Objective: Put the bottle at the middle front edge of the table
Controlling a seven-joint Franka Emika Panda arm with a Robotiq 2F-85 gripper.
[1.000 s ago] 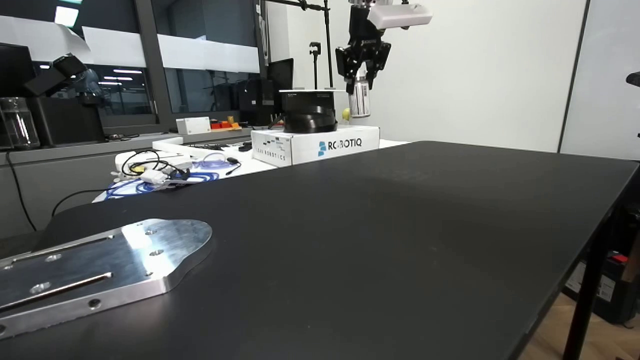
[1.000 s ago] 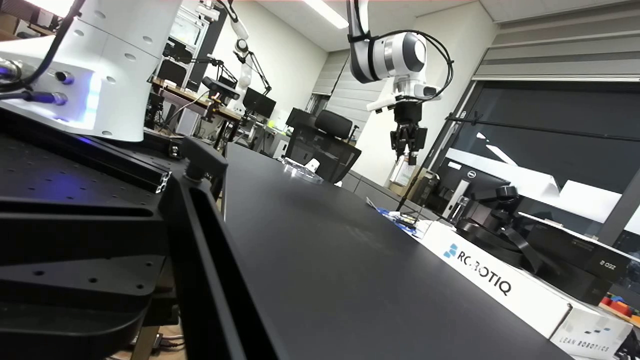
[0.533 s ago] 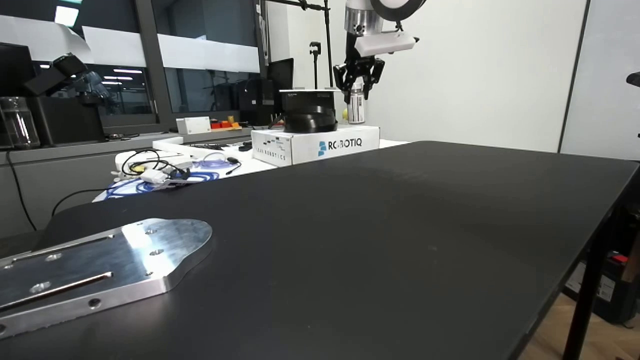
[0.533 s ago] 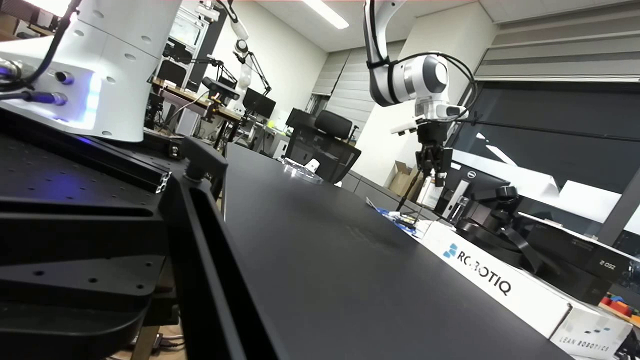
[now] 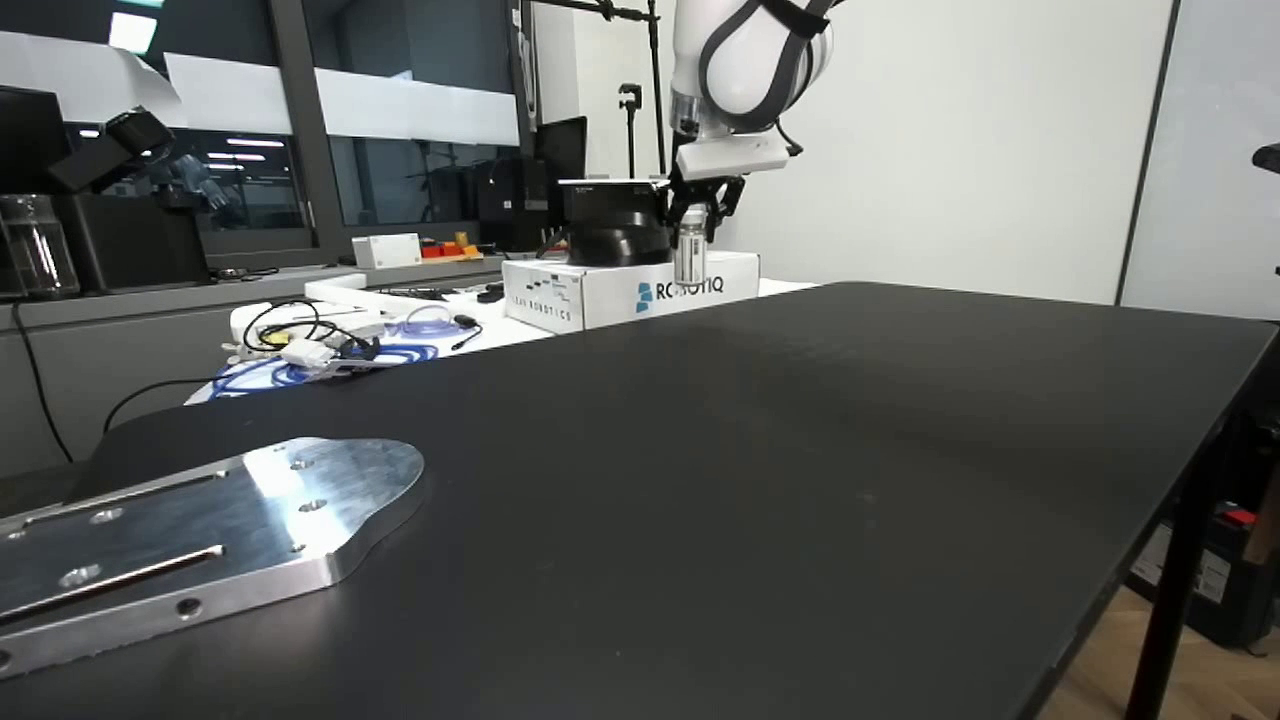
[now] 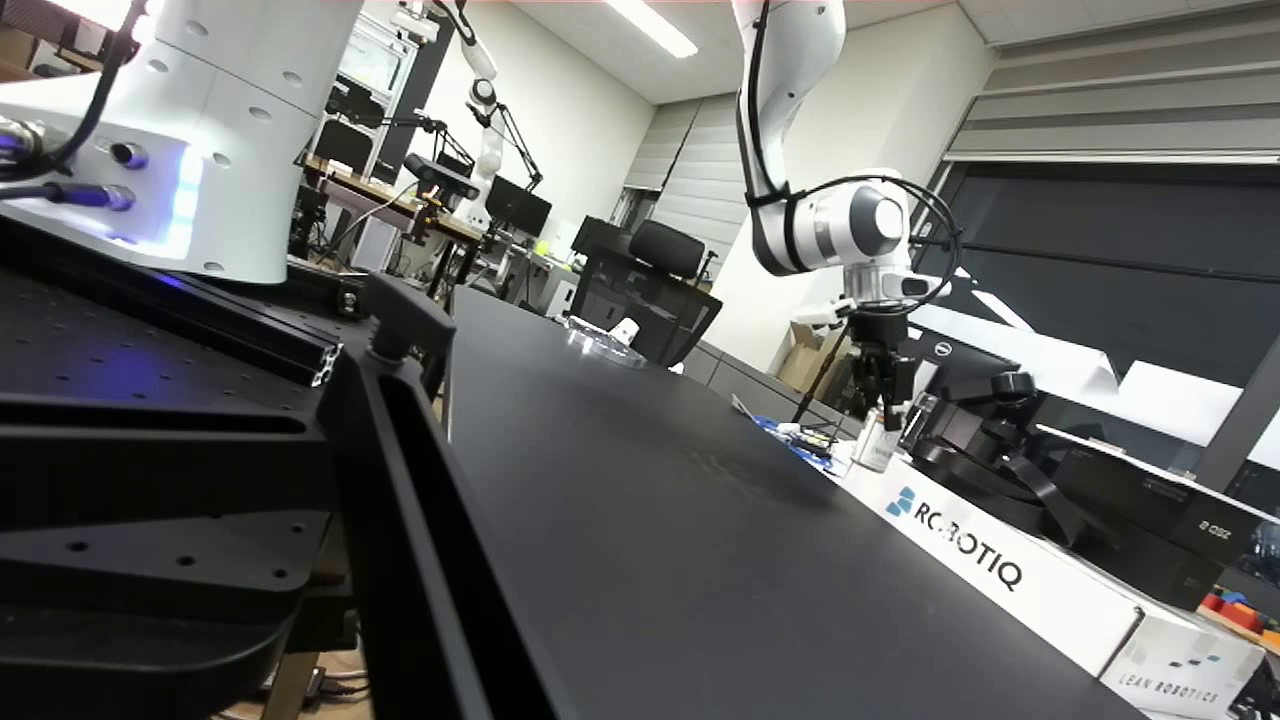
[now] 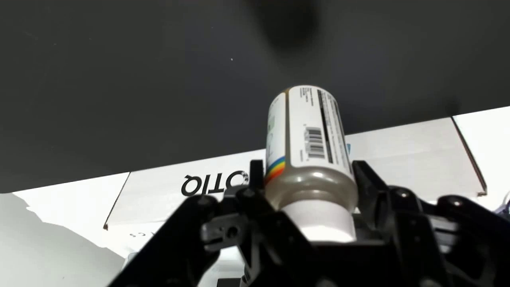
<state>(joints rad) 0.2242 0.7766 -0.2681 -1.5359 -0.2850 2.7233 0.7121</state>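
White label and whitish cap mark the bottle, which takes the middle of the wrist view, its base toward the top of the frame and its cap toward the bottom. The claw is closed on it, with one black finger against each side, near the shoulder. Behind the bottle, the matte black counter fills the upper part of the frame, with a dark shadow at top centre; a white box crosses lower down.

Both exterior views show the bottle held in the air, cap up, below the claw. In an exterior view it is upright in the upper middle of the frame, covering part of the lettering on the box, its base a little higher in the frame than the counter's edge behind it. A black device rests on the box. Shiny and drilled with holes, a metal plate lies on the counter at lower left; blue cables lie tangled on a white surface left of the box.

In an exterior view where the white arm reaches down from the top edge, the bottle is right of centre, overlapping the upper end of the box, which runs toward the lower right. A white robot base stands at upper left, and a black chair near the middle, beyond the counter.
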